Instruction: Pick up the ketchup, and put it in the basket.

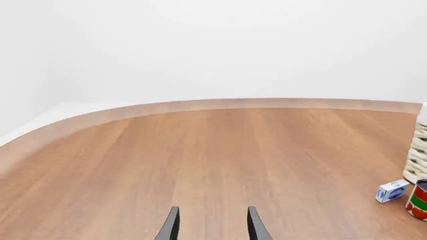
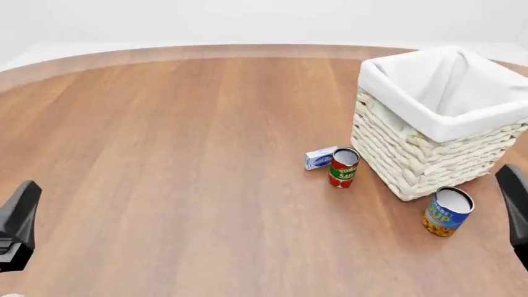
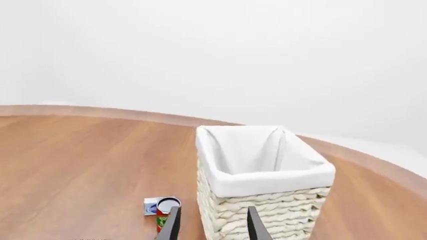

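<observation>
Both tools (left (image 1: 212,225), right (image 3: 211,223)) show only fingertips, spread apart.

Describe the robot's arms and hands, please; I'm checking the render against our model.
Little shows. Each hand has two thin, dark, tapering fingers, seen on the left hand and right hand. In the front view, dark angular arm parts sit at both edges. No cables or markings visible.

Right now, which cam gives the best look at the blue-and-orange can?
Front view: the blue-and-orange can stands upright, whole and unblocked, at the near corner of the basket. The left wrist view shows only the red-and-green can at its edge, and the right wrist view does not show it at all.
</observation>
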Controlling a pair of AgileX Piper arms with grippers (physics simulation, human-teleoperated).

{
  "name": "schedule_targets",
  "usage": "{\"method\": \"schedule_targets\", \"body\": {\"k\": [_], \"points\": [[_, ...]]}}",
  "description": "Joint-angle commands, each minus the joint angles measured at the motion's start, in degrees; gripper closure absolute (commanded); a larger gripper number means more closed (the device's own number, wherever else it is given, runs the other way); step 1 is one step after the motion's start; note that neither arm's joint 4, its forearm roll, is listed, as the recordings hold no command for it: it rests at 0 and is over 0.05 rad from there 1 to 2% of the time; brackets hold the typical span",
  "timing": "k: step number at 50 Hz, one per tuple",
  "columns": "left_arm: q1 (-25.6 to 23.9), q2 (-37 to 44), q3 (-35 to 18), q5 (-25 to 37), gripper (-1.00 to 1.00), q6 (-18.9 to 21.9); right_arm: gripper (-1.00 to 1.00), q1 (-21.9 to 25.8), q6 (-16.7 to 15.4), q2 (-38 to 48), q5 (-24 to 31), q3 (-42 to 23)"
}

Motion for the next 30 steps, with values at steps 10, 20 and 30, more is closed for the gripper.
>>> {"method": "schedule_targets", "body": {"k": [10,20,30], "points": [[0.0,0.0,0.0,0.0,-1.00,0.0,-1.00,15.7,-5.5,4.7,-4.5,0.0],[0.0,0.0,0.0,0.0,-1.00,0.0,-1.00,22.5,-7.3,14.5,-13.0,-0.2],[0.0,0.0,0.0,0.0,-1.00,0.0,-1.00,28.6,-7.2,22.5,-18.0,-1.6]]}}
